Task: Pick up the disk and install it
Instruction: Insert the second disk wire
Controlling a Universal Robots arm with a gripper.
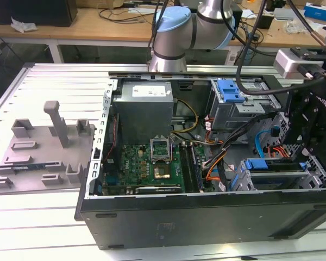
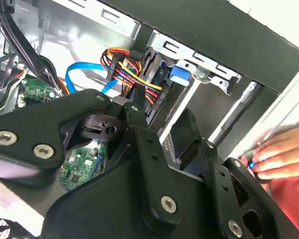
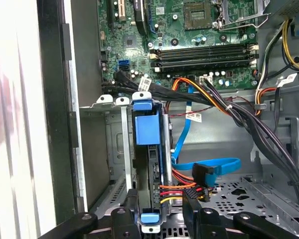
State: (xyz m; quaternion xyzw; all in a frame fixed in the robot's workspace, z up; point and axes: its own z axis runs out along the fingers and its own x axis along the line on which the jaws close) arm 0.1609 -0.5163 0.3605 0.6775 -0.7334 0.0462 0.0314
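The disk (image 3: 148, 149) stands on edge inside the drive cage (image 3: 114, 149) at the front corner of the open computer case; its blue frame and tab face up. In the exterior view the disk (image 1: 274, 178) lies in the lower cage at the right, under the black gripper (image 1: 308, 152). In the first wrist view the gripper (image 3: 162, 211) straddles the disk's near end. One finger sits close to one side, the other stands off with orange and red cables in the gap. The jaws look open. Black finger links (image 2: 144, 144) cover much of the second wrist view.
A person's hand (image 2: 279, 154) is over the white table beside the case. The motherboard (image 1: 146, 163), power supply (image 1: 144, 109) and a second cage with a blue latch (image 1: 231, 89) fill the case. A blue data cable (image 3: 214, 167) and power wires crowd the bay. A grey fixture plate (image 1: 38, 152) lies at the exterior view's left.
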